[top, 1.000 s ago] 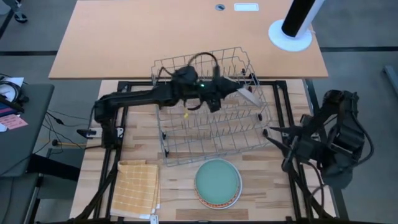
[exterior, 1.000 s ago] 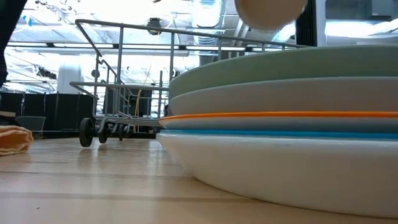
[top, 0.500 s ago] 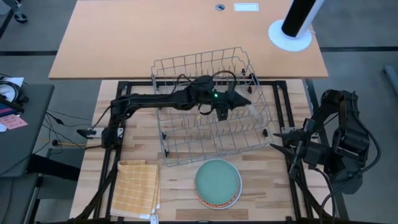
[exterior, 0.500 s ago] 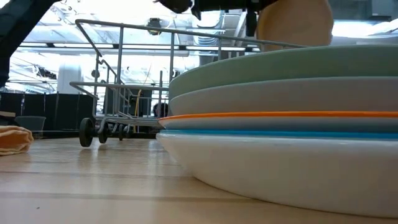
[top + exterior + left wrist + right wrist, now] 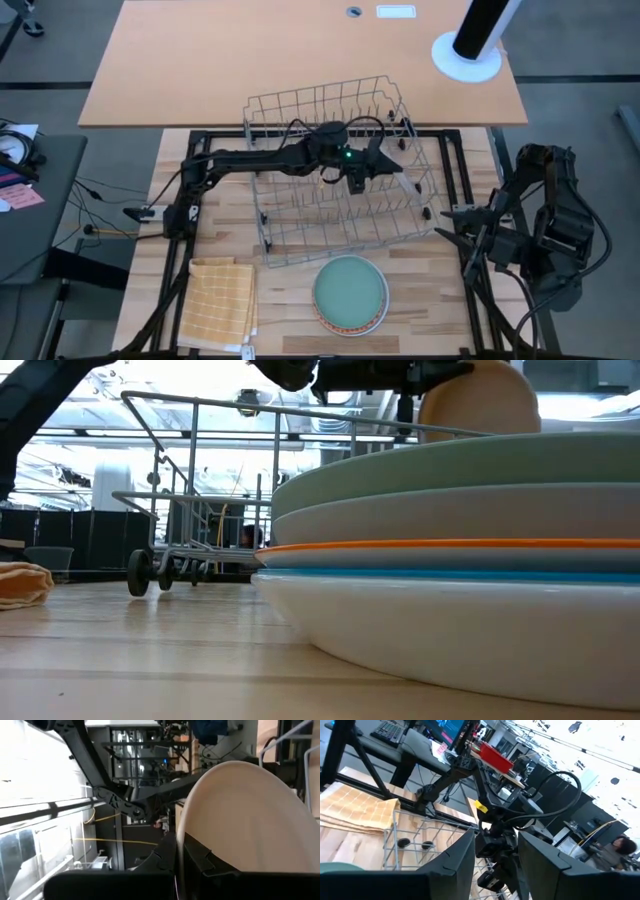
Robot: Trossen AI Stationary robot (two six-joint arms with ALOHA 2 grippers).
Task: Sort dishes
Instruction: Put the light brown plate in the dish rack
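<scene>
Left wrist view: left gripper [image 5: 179, 857] jaws grasp beige plate [image 5: 240, 815]; no writing legible.

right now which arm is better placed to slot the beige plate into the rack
Left. The left gripper is shut on the beige plate, holding it on edge above the wire rack. The right gripper waits open off the rack's right side, holding nothing.
</scene>
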